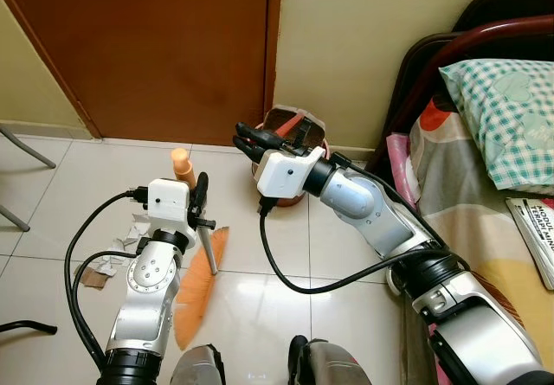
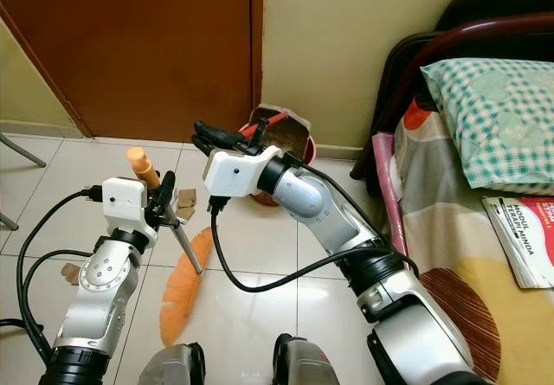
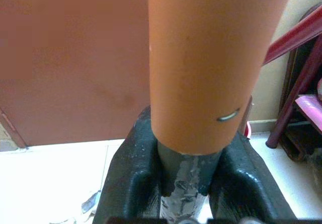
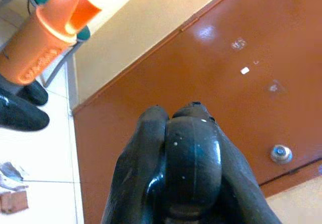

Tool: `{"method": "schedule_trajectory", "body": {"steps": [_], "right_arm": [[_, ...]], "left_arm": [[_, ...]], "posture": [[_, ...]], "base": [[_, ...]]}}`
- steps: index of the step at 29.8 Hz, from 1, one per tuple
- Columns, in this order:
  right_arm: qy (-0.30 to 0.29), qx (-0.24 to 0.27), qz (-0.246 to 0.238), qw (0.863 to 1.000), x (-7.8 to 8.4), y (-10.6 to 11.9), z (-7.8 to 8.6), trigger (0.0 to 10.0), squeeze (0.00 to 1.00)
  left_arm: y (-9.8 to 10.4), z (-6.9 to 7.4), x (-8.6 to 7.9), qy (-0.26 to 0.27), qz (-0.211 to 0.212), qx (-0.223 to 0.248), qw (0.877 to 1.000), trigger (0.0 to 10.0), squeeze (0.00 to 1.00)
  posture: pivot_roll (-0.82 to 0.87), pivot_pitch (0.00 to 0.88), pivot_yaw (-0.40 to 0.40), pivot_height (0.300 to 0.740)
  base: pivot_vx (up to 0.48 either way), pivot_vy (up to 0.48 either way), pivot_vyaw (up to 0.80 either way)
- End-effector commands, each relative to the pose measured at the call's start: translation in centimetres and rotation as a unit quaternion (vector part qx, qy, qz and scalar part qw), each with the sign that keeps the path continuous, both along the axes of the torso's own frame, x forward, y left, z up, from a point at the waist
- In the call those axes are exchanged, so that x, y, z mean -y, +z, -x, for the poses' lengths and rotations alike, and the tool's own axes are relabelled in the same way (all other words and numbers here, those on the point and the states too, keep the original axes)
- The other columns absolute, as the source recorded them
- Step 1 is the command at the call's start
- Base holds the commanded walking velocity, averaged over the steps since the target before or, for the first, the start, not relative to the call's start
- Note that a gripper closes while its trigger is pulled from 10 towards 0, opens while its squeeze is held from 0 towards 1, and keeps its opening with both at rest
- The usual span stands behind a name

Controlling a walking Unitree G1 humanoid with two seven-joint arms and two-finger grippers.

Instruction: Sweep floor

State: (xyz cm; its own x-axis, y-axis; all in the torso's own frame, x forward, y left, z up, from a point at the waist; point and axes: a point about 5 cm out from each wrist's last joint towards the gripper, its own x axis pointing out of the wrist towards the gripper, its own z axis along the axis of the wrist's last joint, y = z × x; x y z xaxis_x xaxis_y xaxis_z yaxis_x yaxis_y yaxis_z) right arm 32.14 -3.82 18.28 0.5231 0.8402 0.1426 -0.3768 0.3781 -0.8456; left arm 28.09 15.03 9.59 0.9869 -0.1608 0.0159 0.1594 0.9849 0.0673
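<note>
Clearly little is swept yet: my left gripper (image 1: 201, 196) is clenched on the broom (image 1: 198, 279), its orange bristles resting on the tiled floor (image 1: 260, 307), while paper scraps (image 1: 130, 238) lie scattered just beside them. My right gripper (image 1: 248, 139) hovers empty, fingers pressed together, near the red dustpan (image 1: 294, 130) by the door (image 1: 156, 48).

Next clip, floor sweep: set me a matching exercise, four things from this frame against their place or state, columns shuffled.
Things:
1. broom
2. dustpan
3. paper scraps
4. checked pillow

Places or states:
A. on the bed
B. held in the left gripper, bristles on the tiles
C. by the wall beside the door, behind the right gripper
D. scattered on the floor left of the left arm

Pairs: 1-B, 2-C, 3-D, 4-A
</note>
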Motion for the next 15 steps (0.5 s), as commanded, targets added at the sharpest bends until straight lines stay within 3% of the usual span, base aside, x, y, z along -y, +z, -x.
{"method": "schedule_trajectory", "body": {"steps": [1, 4, 8, 9, 11, 12, 15], "right_arm": [[-0.004, 0.032, 0.005, 0.999, 0.2, 0.8, -0.2, 10.0, 0.0], [-0.034, 0.106, -0.078, 0.991, 0.9, 4.3, -0.6, 10.0, 0.0], [-0.026, 0.193, -0.114, 0.974, 1.1, 7.3, 0.1, 10.0, 0.0], [-0.022, 0.206, -0.142, 0.968, 0.9, 8.6, 0.4, 10.0, 0.0], [-0.017, 0.214, -0.161, 0.963, 0.7, 9.6, 0.6, 10.0, 0.0], [-0.009, 0.199, -0.203, 0.959, 0.5, 10.9, 0.9, 10.0, 0.0], [-0.007, 0.163, -0.259, 0.952, 0.4, 11.8, 0.7, 10.0, 0.0]], "left_arm": [[-0.7, 0.1, 0.5, -0.008, 0.007, -0.018, 1.0, 10.0, 0.0], [-0.5, -0.1, 0.4, -0.003, 0.005, -0.013, 1.0, 10.0, 0.0], [-0.4, -0.3, 0.4, -0.001, 0.004, -0.01, 1.0, 10.0, 0.0], [-0.4, -0.3, 0.4, 0.001, 0.002, -0.008, 1.0, 10.0, 0.0], [-0.3, -0.4, 0.5, 0.004, 0.001, -0.006, 1.0, 10.0, 0.0], [-0.2, -0.5, 0.4, 0.008, -0.003, -0.003, 1.0, 10.0, 0.0], [-0.2, -0.5, 0.3, 0.016, -0.008, 0.001, 1.0, 10.0, 0.0]], "posture": [[0.0, 0.133, -0.072, 0.74], [0.0, 0.128, -0.07, 0.74], [0.0, 0.121, -0.066, 0.74], [0.0, 0.121, -0.066, 0.74], [0.0, 0.121, -0.066, 0.74], [0.0, 0.116, -0.067, 0.74], [0.0, 0.114, -0.067, 0.74]], "base": [[0.0, 0.0, 0.0], [0.0, 0.0, 0.0], [0.0, 0.0, 0.0], [0.0, 0.0, 0.0], [0.0, 0.0, 0.0], [0.0, 0.0, 0.0], [0.0, 0.0, 0.0]]}}
